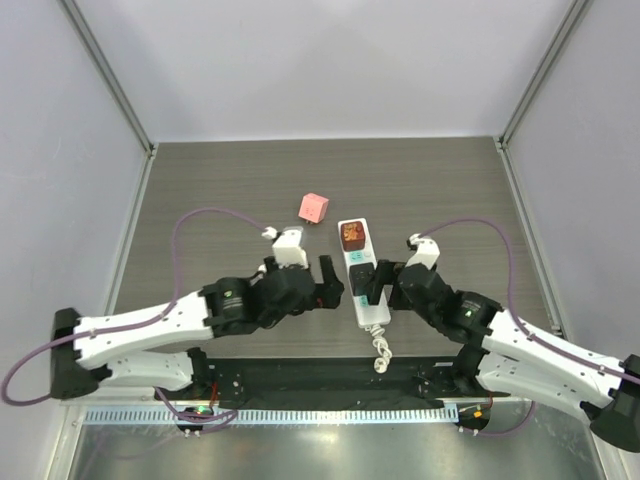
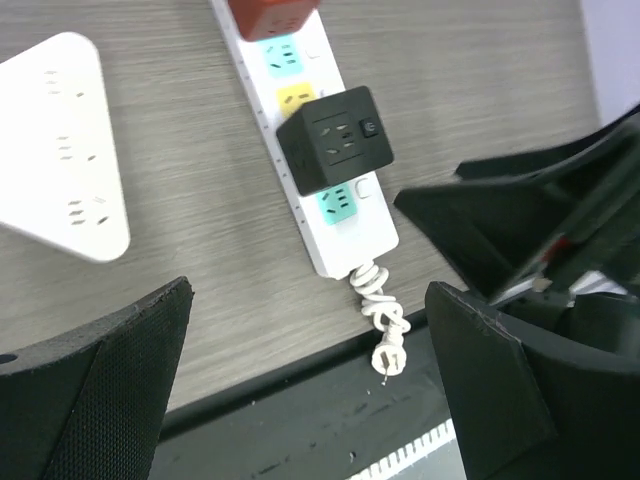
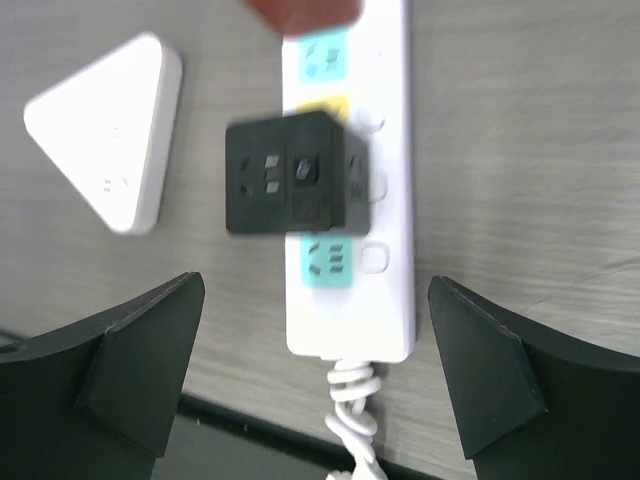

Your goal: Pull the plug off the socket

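Observation:
The socket is a long white power strip lying lengthwise mid-table, with a knotted white cord at its near end. A black cube plug sits in one outlet, between a yellow face and a teal face. A red plug sits at the far end. My left gripper is open and empty, high over the table left of the strip's near end. My right gripper is open and empty, its fingers apart either side of the strip's near end, short of the black plug.
A white triangular plate lies left of the strip and also shows in the right wrist view. A pink cube lies further back. The dark front rail runs just under the cord's plug.

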Robot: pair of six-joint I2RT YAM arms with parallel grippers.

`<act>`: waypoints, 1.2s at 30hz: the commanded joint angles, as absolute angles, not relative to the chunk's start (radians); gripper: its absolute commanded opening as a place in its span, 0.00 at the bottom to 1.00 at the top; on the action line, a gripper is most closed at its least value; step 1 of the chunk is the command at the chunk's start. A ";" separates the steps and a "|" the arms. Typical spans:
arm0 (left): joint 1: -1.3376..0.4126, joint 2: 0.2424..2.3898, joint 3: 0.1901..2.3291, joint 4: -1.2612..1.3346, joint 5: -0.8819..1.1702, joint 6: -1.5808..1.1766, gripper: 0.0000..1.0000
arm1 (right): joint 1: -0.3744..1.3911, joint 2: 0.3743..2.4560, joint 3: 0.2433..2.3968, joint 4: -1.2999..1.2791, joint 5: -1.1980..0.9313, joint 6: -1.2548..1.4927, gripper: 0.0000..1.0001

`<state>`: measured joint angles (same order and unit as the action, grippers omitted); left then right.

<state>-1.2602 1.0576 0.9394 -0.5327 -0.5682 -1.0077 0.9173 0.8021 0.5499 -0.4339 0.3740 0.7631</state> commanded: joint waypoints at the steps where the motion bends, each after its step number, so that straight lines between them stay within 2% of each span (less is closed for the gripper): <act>1: -1.255 1.214 1.093 -0.561 -0.496 -0.935 1.00 | 0.887 0.770 0.646 -0.535 0.558 0.756 1.00; 5: -1.255 1.425 1.270 -0.666 -0.508 -0.905 1.00 | 0.695 0.802 0.709 -0.577 0.500 0.662 1.00; 6: -1.255 1.457 1.294 -0.675 -0.514 -0.902 1.00 | 0.555 0.805 0.713 -0.574 0.421 0.637 1.00; 9: -1.256 1.546 1.370 -0.686 -0.526 -0.904 1.00 | 0.326 0.810 0.689 -0.529 0.312 0.555 0.99; 12: -1.255 1.614 1.411 -0.681 -0.555 -0.897 1.00 | 0.174 0.834 0.644 -0.459 0.177 0.528 0.97; 16: -1.256 1.704 1.488 -0.736 -0.592 -0.890 1.00 | 0.062 0.871 0.559 -0.312 -0.130 0.567 0.95; 20: -1.253 1.795 1.552 -0.761 -0.614 -0.855 1.00 | 0.051 0.854 0.431 -0.163 -0.210 0.620 0.92; 29: -1.220 1.865 1.534 -0.677 -0.598 -0.839 1.00 | 0.049 0.721 0.276 -0.045 -0.156 0.603 0.92; 36: -1.171 1.901 1.517 -0.598 -0.520 -0.830 0.93 | 0.048 0.716 0.186 0.120 -0.253 0.611 0.92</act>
